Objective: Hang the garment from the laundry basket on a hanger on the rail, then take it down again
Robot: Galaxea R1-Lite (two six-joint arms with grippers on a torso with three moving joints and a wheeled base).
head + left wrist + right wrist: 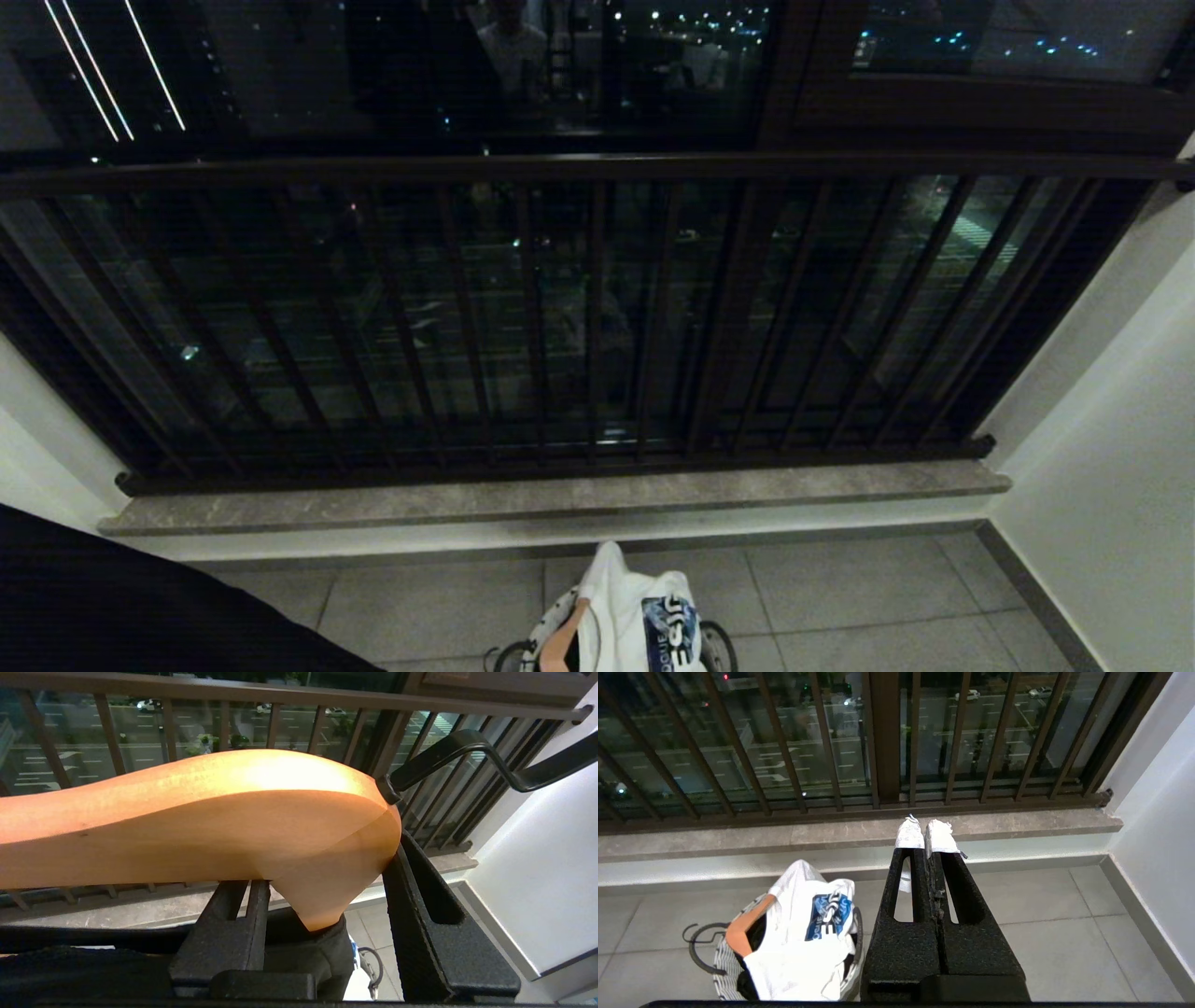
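Head view: the laundry basket [611,644] sits bottom centre, white garment [635,616] heaped in it.

Left wrist view: left gripper [322,933] fingers half-open, clamping a wooden hanger [210,821]; it could twist loose.

Right wrist view: right gripper [927,835] fingers together, empty.

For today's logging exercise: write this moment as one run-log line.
left gripper: shut on wooden hanger | right gripper: shut, empty | white garment: in laundry basket

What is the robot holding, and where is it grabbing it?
The left tool holds a wooden hanger by its thick middle, below the hook. The right tool holds nothing.
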